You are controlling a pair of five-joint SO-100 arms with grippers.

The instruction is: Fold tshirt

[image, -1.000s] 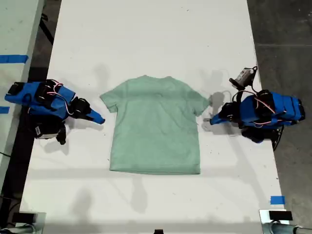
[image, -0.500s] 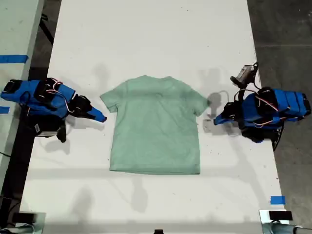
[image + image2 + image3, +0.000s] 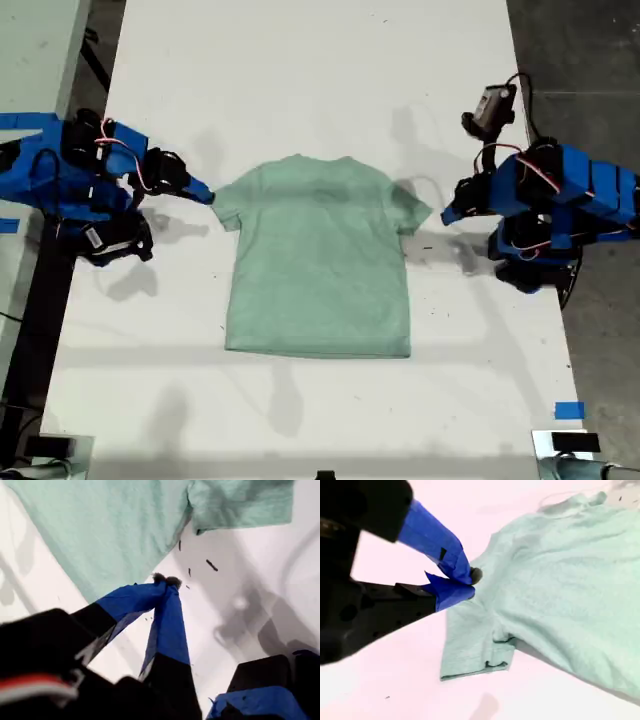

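The pale mint-green tshirt (image 3: 320, 260) lies flat and spread out on the white table (image 3: 320, 80), collar toward the far edge. My first gripper (image 3: 447, 214) is at the exterior view's right, just off the sleeve there, shut with nothing in it. In the first wrist view its blue fingertips (image 3: 165, 581) meet above bare table beside the tshirt (image 3: 110, 525). My second gripper (image 3: 207, 194) is at the exterior view's left, at the tip of the other sleeve. It is shut too, and its tips (image 3: 466, 581) hang over the sleeve and shoulder of the tshirt (image 3: 560, 585).
Small dark specks (image 3: 425, 246) mark the table near the first gripper. Blue tape (image 3: 568, 410) sits at the near corner on the exterior view's right. A second table (image 3: 30, 90) with blue tape stands at that view's left, and dark floor lies past the right edge.
Both arms have risen and swung toward the far side of the table. The second gripper's tip has reached the sleeve; the first gripper has moved up beside the other sleeve. The tshirt has not moved.
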